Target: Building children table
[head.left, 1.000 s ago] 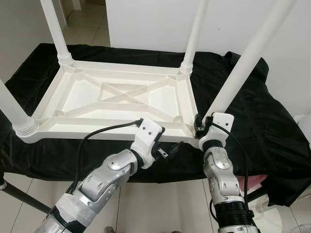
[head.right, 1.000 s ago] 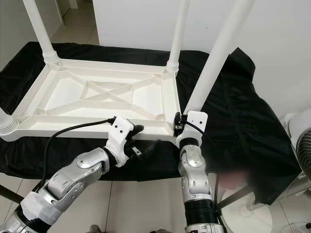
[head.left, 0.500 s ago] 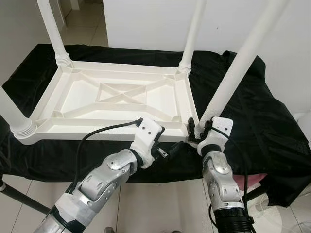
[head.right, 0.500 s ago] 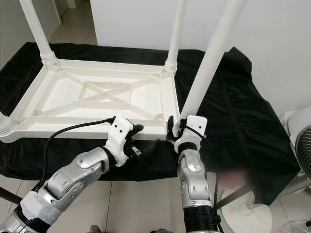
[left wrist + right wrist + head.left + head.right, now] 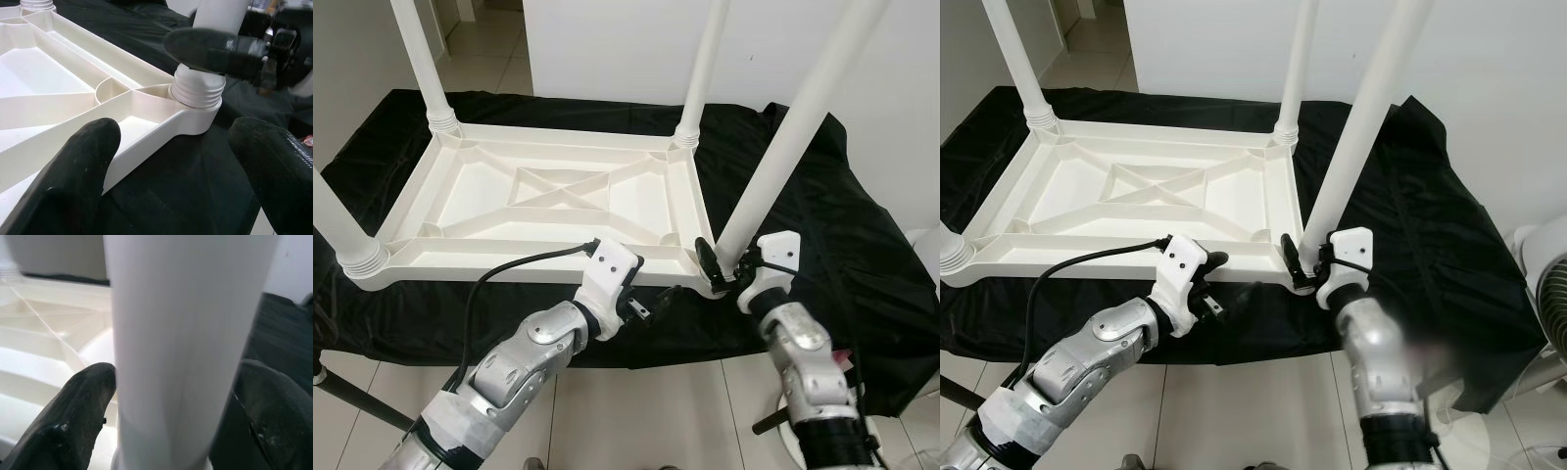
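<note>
The white children's table top (image 5: 509, 269) lies upside down on a black cloth, its legs pointing up. The near-right leg (image 5: 783, 147) stands in its corner socket, slightly tilted, with its threaded base (image 5: 198, 90) showing above the socket. My right gripper (image 5: 722, 264) is open around this leg just above the base, one black finger on each side of the leg (image 5: 181, 333). My left gripper (image 5: 651, 302) hovers open at the table's front rim, a little left of that corner. One of its fingers (image 5: 83, 161) is over the rim, the other off the edge.
Three more white legs stand at far left (image 5: 426, 69), far right (image 5: 700, 78) and near left (image 5: 337, 230). The black cloth (image 5: 822, 225) hangs over the support's edges. A white wall is behind, a white fan (image 5: 1547, 294) at right, tiled floor (image 5: 636, 411) below.
My right forearm has swung out to the right while its gripper stayed at the base of the near-right leg. The left gripper has barely moved.
</note>
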`<state>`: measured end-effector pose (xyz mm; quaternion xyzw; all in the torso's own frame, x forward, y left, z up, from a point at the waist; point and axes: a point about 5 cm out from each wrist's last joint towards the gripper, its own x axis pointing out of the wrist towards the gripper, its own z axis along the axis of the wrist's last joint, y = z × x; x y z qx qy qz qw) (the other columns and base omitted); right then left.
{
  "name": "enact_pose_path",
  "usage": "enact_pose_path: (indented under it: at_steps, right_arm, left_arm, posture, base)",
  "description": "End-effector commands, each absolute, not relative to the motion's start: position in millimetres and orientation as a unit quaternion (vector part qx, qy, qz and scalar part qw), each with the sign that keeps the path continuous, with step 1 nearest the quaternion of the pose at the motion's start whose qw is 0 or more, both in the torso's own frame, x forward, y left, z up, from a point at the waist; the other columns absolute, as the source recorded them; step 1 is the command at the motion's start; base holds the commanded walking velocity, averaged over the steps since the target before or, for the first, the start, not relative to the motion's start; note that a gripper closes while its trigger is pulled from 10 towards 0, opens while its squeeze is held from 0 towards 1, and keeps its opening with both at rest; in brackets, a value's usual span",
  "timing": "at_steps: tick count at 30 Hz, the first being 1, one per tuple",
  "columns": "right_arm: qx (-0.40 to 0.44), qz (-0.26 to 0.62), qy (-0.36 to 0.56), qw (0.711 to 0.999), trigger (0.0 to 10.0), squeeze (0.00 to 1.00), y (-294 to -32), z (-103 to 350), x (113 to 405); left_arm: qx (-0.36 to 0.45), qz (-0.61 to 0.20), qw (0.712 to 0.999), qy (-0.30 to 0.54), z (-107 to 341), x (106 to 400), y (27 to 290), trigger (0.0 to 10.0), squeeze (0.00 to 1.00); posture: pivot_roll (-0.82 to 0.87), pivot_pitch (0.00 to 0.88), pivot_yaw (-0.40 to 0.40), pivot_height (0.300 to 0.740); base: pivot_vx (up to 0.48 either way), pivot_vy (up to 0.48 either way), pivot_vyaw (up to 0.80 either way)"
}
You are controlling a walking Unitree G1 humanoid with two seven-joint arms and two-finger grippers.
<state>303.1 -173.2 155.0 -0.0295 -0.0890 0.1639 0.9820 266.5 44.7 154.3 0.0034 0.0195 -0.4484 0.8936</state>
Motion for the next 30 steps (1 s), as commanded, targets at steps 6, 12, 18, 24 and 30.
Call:
enact_pose_path:
  at_steps: [6,12,18,24,30]
  right_arm:
    - [-0.036,0.247,-0.077,0.965,10.0,0.0,-173,157,310]
    - [-0.046,0.283,-0.062,0.956,6.5,0.0,-173,155,315]
    - [-0.05,0.317,-0.036,0.947,0.0,0.0,-176,148,322]
    - [-0.052,0.319,-0.026,0.946,0.0,0.0,-179,141,319]
    - [-0.052,0.29,-0.016,0.955,10.0,0.0,-185,134,319]
  left_arm:
    - [0.003,-0.543,0.839,0.028,152,254,38,10.0,0.0]
    - [0.011,-0.538,0.843,0.026,151,255,38,10.0,0.0]
    - [0.018,-0.524,0.852,0.008,157,265,35,10.0,0.0]
    - [0.017,-0.521,0.853,0.008,155,262,35,10.0,0.0]
    - [0.018,-0.519,0.855,0.008,155,264,37,10.0,0.0]
  posture:
    - [-0.02,0.05,-0.053,0.74]
    - [-0.03,0.046,-0.06,0.74]
    - [-0.02,0.038,-0.069,0.74]
    - [-0.01,0.039,-0.067,0.74]
    - [-0.02,0.043,-0.059,0.74]
  base:
    - [0.0,0.0,0.0]
    - [0.0,0.0,0.0]
    - [0.0,0.0,0.0]
    - [0.0,0.0,0.0]
    - [0.0,0.0,0.0]
